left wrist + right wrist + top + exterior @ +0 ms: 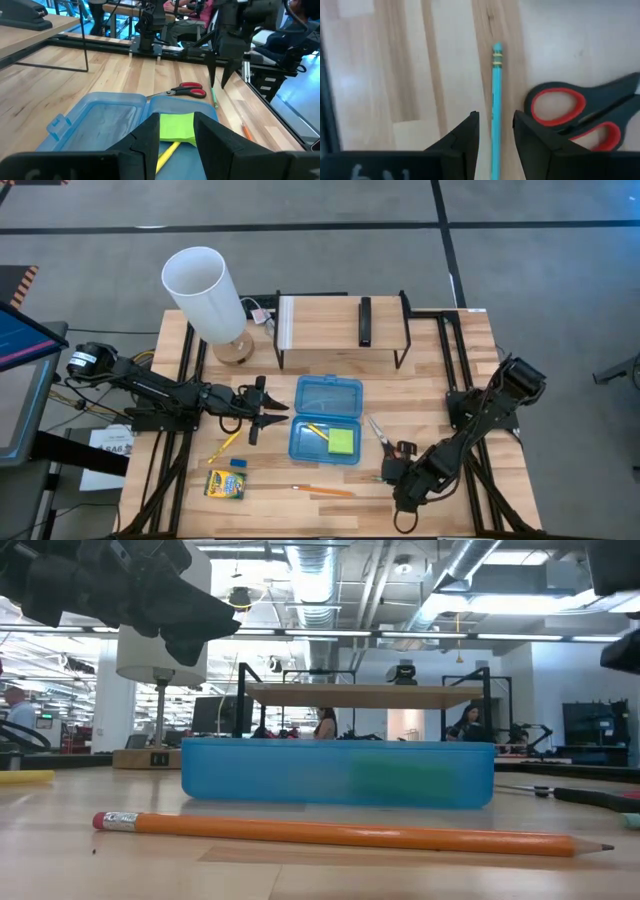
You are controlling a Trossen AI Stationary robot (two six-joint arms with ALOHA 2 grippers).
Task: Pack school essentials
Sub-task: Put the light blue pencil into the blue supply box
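The blue case (325, 420) lies open in the middle of the table, with the green sticky-note pad (342, 442) and a yellow pencil (317, 431) inside it. My left gripper (272, 413) is open and hovers at the case's left edge; its wrist view looks past the fingers onto the pad (177, 126). My right gripper (495, 131) is open and points down over the teal pen (496, 85), one finger on either side without touching. The red-handled scissors (572, 117) lie just beside the pen. The crayon box (226, 485), blue eraser (238, 463), second yellow pencil (226, 444) and orange pencil (325, 491) lie flat on the table.
A white lamp (207, 295) stands at the far left. A wooden shelf on black legs (340, 325) spans the far side, with a dark stapler on it. Bare wood shows between the case and the near edge around the orange pencil (350, 833).
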